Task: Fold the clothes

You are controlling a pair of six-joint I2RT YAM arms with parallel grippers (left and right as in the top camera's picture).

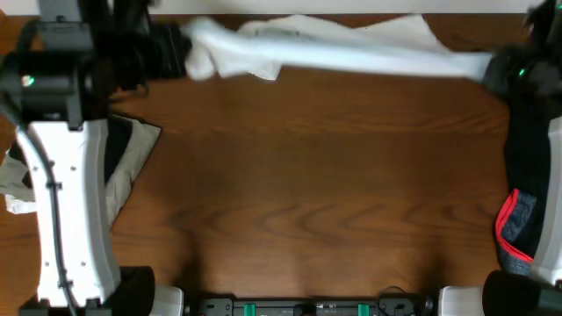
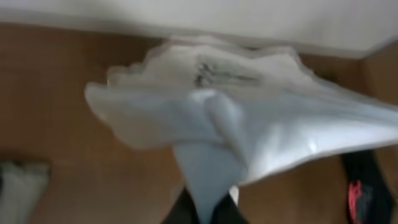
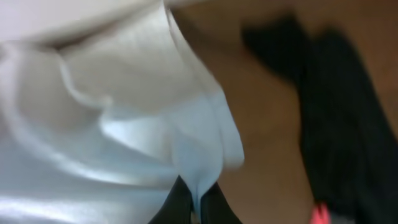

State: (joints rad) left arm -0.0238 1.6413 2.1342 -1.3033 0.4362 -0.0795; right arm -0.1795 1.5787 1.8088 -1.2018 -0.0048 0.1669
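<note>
Left end effector and right end effector each clamp the stretched white T-shirt.

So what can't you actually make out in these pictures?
- Lettering on the white T-shirt: left wrist view, blurred, unreadable.
- Left gripper and right gripper fingertips: wrist views, buried in the shirt's cloth.
- Black, red-trimmed garment: overhead, cut by right edge.
- Pale garment: overhead, left arm covers most.

Strung across far side of table: T-shirt, one end at left gripper, other at right gripper. At right edge, nearer than right gripper: second garment. At left edge, partly under left arm: another cloth.
</note>
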